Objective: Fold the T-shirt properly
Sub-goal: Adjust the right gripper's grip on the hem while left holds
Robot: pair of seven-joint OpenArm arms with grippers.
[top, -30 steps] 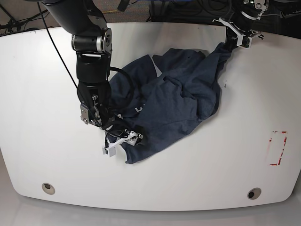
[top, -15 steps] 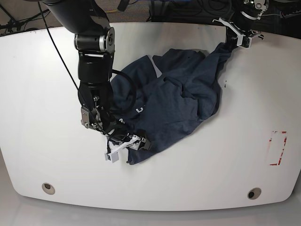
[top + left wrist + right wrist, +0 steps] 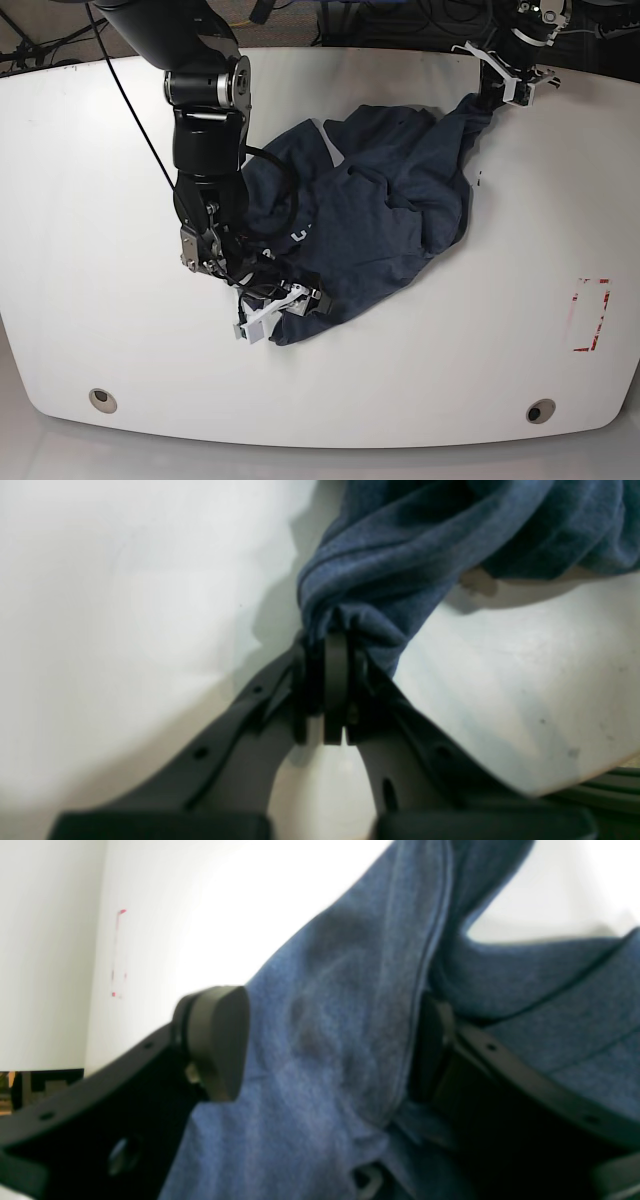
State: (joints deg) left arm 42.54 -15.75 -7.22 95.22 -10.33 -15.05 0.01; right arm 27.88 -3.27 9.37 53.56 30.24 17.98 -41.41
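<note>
The dark navy T-shirt [image 3: 380, 210] lies crumpled in the middle of the white table [image 3: 90, 200]. At the far right corner, my left gripper [image 3: 497, 90] is shut on a bunched corner of it. The left wrist view shows the fingertips [image 3: 334, 650] clamped on gathered T-shirt cloth [image 3: 400, 545] that stretches away from them. My right gripper [image 3: 285, 305] sits low at the shirt's near left edge. In the right wrist view it [image 3: 325, 1040] stands open, and a fold of the T-shirt [image 3: 340, 990] runs between its two pads [image 3: 215, 1040].
A red outlined mark [image 3: 590, 315] is on the table at the right. Two round holes [image 3: 101, 398] [image 3: 541, 410] sit near the front edge. Cables and dark equipment line the back edge. The right arm's black cable [image 3: 130, 110] hangs over the left half.
My right arm has slid right along the shirt's near left edge, and the cloth there has shifted with it. The left gripper keeps its grip at the far corner.
</note>
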